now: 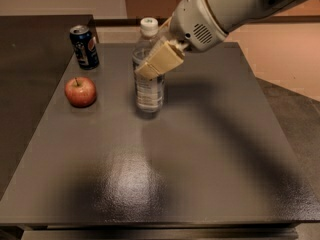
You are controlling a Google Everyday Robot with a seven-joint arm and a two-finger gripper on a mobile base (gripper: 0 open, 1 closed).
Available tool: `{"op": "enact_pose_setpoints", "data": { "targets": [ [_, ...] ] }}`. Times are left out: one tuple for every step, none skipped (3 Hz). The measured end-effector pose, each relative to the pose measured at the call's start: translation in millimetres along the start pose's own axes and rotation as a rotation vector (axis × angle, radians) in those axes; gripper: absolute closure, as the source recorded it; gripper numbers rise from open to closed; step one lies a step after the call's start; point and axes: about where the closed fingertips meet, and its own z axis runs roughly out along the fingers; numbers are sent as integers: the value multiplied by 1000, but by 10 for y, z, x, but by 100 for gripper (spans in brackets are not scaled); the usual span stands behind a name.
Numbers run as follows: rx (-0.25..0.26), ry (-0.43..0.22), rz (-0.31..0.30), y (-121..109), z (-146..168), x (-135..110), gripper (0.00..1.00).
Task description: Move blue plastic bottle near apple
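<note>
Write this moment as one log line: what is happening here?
pincer: shut on bottle, upper half | bottle: upright, gap to apple | can: behind apple | task: not done

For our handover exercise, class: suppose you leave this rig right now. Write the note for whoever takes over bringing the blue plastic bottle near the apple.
The gripper: shut on the blue plastic bottle, high on its body; bottle upright.
The apple: on the table, left of the bottle in view, a gap between them; soda can behind it.
Done: bottle grasped.
Left: carry it closer to the apple, set it down, release.
</note>
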Motion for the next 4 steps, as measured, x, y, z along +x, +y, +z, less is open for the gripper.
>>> {"op": "enact_pose_setpoints", "data": {
  "targets": [
    [-41, 0, -24, 28, 234, -237, 100],
    [-72, 9, -37, 73, 481, -352, 100],
    [-90, 22, -44, 102, 707, -396, 100],
    [-100, 26, -51, 111, 885, -426, 100]
  ]
}}
